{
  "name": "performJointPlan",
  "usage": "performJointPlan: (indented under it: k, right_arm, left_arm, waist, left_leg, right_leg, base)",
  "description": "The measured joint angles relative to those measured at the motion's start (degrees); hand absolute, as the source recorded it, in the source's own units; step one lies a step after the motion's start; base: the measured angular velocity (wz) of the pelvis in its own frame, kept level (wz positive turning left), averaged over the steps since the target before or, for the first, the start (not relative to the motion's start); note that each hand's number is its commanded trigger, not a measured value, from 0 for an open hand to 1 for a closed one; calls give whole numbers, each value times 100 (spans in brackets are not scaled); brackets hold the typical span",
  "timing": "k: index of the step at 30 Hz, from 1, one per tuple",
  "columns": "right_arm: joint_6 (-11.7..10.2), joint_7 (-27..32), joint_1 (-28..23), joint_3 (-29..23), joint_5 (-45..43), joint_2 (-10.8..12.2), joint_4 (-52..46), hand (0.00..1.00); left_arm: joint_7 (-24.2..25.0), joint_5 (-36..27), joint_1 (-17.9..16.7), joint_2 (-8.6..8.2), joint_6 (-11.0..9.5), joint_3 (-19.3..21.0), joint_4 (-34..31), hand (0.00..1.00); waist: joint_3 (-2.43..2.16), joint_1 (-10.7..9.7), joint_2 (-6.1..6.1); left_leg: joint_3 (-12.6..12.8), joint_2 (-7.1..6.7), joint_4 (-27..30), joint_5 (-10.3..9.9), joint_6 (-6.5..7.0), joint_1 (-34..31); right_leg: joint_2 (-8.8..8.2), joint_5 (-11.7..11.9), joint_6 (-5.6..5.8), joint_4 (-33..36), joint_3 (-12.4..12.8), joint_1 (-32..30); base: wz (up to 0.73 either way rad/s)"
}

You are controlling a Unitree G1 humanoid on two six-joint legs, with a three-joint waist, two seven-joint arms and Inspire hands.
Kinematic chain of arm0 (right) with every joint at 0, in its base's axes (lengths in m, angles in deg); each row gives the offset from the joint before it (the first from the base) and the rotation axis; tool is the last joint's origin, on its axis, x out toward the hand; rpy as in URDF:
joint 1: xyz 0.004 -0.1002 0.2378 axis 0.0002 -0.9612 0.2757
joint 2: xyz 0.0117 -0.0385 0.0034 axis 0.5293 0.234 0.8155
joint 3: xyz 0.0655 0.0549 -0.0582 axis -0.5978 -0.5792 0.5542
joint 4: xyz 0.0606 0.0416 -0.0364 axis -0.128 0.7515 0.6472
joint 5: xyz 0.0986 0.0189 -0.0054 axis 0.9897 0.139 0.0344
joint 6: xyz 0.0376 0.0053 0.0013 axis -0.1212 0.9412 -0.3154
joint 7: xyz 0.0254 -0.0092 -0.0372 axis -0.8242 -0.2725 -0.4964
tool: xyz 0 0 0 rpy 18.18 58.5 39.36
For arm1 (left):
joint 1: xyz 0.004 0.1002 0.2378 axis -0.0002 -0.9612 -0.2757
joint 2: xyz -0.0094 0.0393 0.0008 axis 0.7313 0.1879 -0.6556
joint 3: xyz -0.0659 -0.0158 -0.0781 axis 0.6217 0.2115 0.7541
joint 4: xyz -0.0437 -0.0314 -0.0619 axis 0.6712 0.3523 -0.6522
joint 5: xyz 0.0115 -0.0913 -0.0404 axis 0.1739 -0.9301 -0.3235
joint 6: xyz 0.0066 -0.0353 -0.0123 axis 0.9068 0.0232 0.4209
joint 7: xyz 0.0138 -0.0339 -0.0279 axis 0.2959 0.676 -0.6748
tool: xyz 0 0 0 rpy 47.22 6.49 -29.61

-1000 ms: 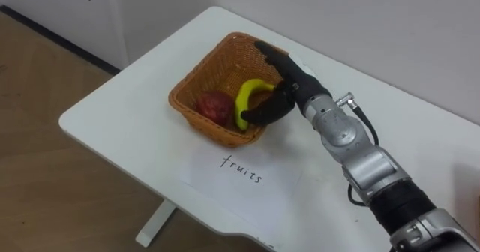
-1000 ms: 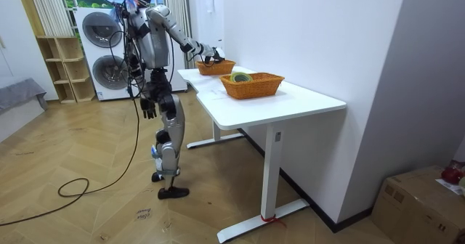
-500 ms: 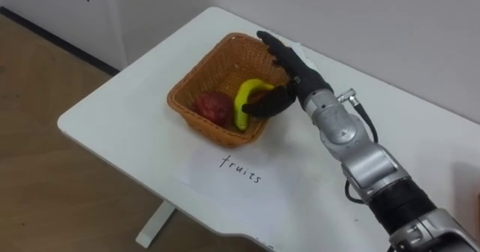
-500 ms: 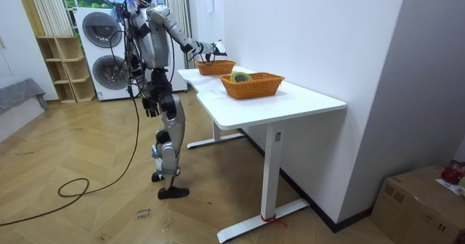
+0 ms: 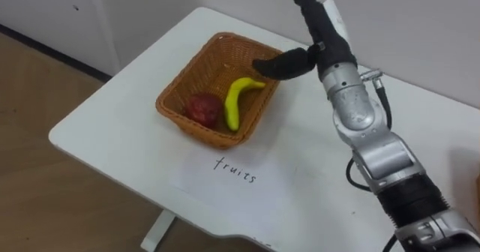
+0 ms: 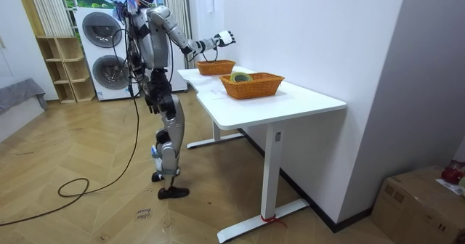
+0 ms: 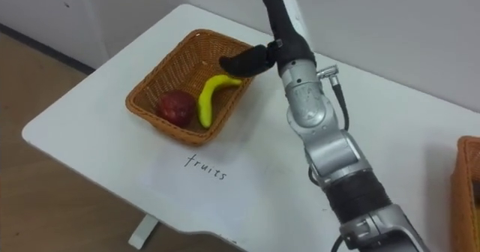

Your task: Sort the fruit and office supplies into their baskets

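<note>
A wicker fruit basket (image 5: 166, 106) stands on the far left part of the white table (image 5: 112, 124). In it lie a yellow banana (image 5: 234, 102) and a dark red fruit (image 5: 201, 108). My right hand (image 5: 324, 28) is raised above the basket's far right corner, open, fingers straight and pointing up, thumb stretched towards the basket, holding nothing. In the room view I stand at the table's end with that right hand (image 6: 224, 38) lifted over the fruit basket (image 6: 216, 67). My left hand (image 6: 150, 107) hangs by my hip.
A paper label (image 5: 236, 169) with handwriting lies on the table in front of the fruit basket. A second wicker basket (image 6: 252, 85) holding a roll of tape (image 6: 240, 76) stands further along the table; its edge (image 7: 469, 178) shows at the right.
My right hand rose up out of the basket. The banana now lies free beside the red fruit. The eye view shifted slightly.
</note>
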Motion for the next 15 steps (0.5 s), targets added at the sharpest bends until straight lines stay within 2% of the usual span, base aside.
performJointPlan:
  k: [5,7,11,13,15]
  right_arm:
    - [-19,66,0,-112,10,-227,-428,0]
    - [-53,90,0,-299,116,-292,-456,0]
    - [-52,182,-42,-583,218,-342,-574,0]
    - [-51,303,-101,-757,240,-367,-778,0]
    - [-51,411,-116,-896,296,-400,-946,0]
  left_arm:
    - [0,-18,43,-16,0,24,2,0]
    - [-2,-43,97,-25,-10,102,11,0]
    - [-15,-29,211,-5,-37,231,285,0]
    - [-27,-33,149,5,-38,234,268,0]
    - [-28,-36,101,11,-36,233,262,0]
  waist:
    - [-16,-235,24]
    - [-13,-261,45]
    - [-10,-430,54]
    - [-11,-594,53]
    - [-10,-649,57]
  left_leg:
    - [72,12,3,0,0,38]
    - [163,21,-1,0,0,74]
    - [227,38,-28,0,0,111]
    - [237,48,-49,0,0,135]
    - [358,71,-77,-1,0,183]
  right_leg:
    - [2,5,0,0,104,-16]
    - [11,7,-1,17,214,-26]
    - [21,12,-5,77,247,-55]
    - [49,13,-7,97,266,-63]
    - [70,18,-16,98,386,-71]
  base:
    - [-7]
    - [-20]
    - [-9]
    - [-7]
    - [-23]
